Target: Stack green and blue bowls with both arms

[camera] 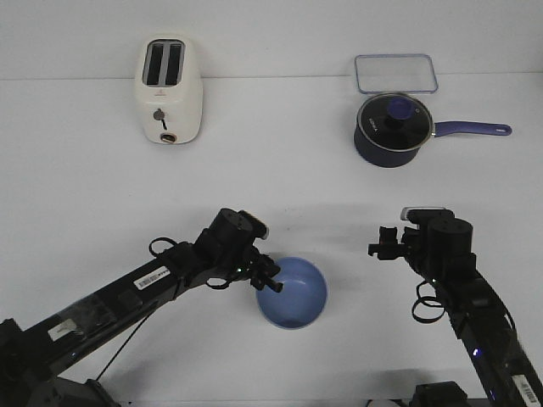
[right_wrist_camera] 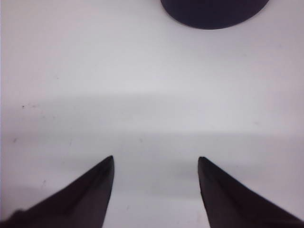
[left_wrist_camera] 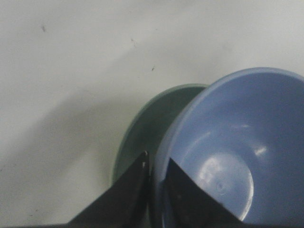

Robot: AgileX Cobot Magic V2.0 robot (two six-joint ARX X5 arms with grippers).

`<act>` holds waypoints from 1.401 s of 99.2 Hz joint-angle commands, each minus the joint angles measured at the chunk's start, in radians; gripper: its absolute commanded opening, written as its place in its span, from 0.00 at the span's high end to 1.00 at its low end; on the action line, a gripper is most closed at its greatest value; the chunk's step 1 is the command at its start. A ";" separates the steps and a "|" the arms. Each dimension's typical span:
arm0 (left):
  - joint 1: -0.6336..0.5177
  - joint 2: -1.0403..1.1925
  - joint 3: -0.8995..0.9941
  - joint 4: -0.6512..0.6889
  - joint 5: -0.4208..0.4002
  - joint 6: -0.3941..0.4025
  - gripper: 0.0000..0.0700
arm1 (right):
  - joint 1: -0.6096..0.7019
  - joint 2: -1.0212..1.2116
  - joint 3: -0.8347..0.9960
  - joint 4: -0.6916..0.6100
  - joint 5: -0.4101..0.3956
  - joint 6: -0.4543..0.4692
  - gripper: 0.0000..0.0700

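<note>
The blue bowl [camera: 293, 292] is at the front middle of the table. My left gripper [camera: 271, 281] is shut on its left rim, one finger inside and one outside. In the left wrist view the blue bowl [left_wrist_camera: 232, 156] sits tilted over the green bowl [left_wrist_camera: 152, 128], which shows under its edge. The green bowl is hidden in the front view. My right gripper [camera: 379, 246] is open and empty to the right of the bowls, and in the right wrist view its fingers [right_wrist_camera: 95, 190] stand apart over bare table.
A cream toaster [camera: 168, 89] stands at the back left. A dark navy saucepan with a glass lid [camera: 393, 127] stands at the back right, handle pointing right, with a clear container lid [camera: 395, 73] behind it. The saucepan's base shows in the right wrist view [right_wrist_camera: 213, 9].
</note>
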 commanded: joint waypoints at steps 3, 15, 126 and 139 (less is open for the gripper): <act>-0.008 0.014 0.008 0.023 0.005 0.029 0.58 | 0.001 0.010 0.005 0.010 -0.003 -0.010 0.47; 0.016 -0.026 0.014 0.031 0.005 0.026 0.37 | 0.001 0.010 0.005 0.010 -0.003 -0.019 0.47; 0.633 -1.250 -0.738 0.467 -0.460 0.182 0.98 | 0.000 -0.667 -0.366 0.429 0.042 -0.086 1.00; 0.633 -1.249 -0.738 0.457 -0.460 0.182 0.98 | 0.000 -0.667 -0.366 0.430 0.042 -0.086 1.00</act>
